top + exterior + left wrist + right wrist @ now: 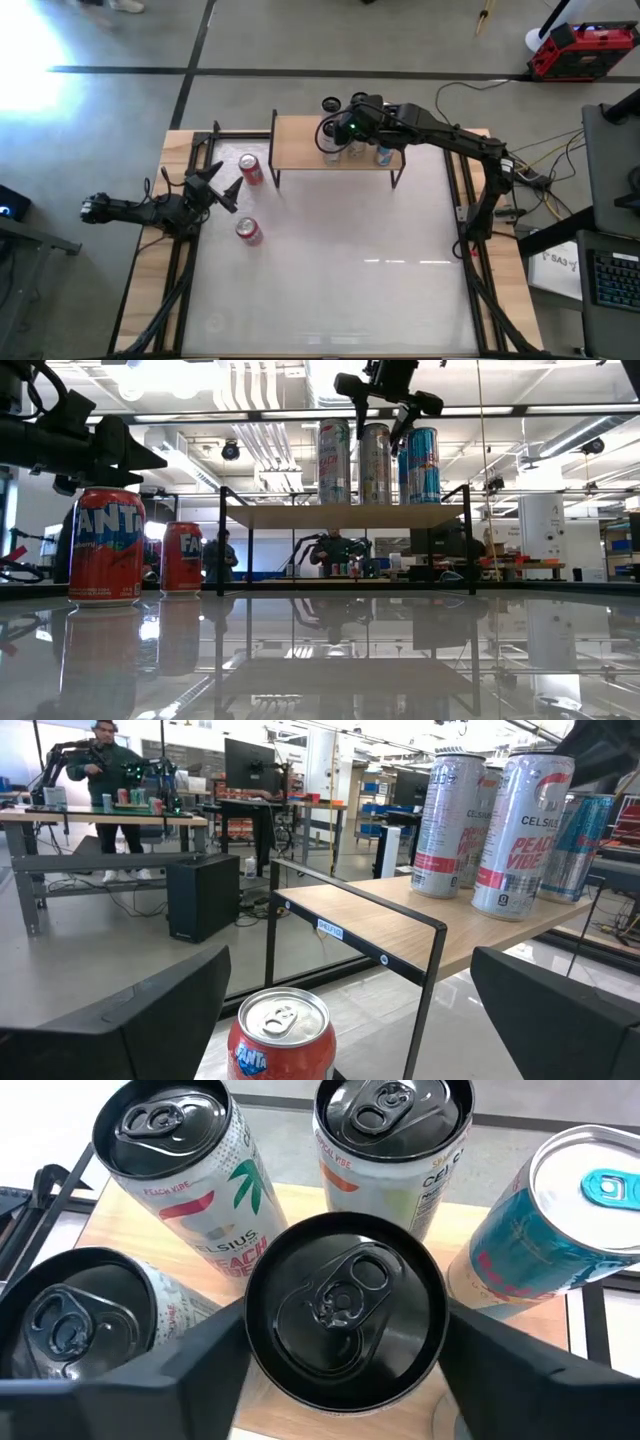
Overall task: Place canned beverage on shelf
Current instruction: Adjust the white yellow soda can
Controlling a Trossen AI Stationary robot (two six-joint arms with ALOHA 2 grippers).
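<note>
From the high view I see the right gripper (pixel 345 128) over the shelf (pixel 300 145), above a cluster of tall cans at the shelf's right half. The left half of the wooden top is bare. The left gripper (pixel 222 186) sits at the table's left edge, fingers spread wide, with one red Fanta can (pixel 250 169) just ahead of it near the shelf's left legs and a second red can (pixel 248 231) nearer the middle of the table. The white table (pixel 330 270) in front of the shelf is open.

In the low view the shelf (pixel 345 515) stands on thin black legs, and four tall cans show on it, one partly behind another. The right gripper (pixel 388 405) comes down from above onto the right-hand silver can (pixel 375 462). The two Fanta cans stand on the table, left of the shelf and clear of its legs.

My left wrist view looks past wide fingers at a Fanta can top (pixel 280 1030), with the shelf's black corner frame (pixel 400 930) just beyond.

My right wrist view shows a black-topped can (pixel 345 1310) between the two dark fingers (pixel 530 1370), which sit close at its sides; I cannot tell whether they actually press it. Four other cans crowd around it, leaving little room.
</note>
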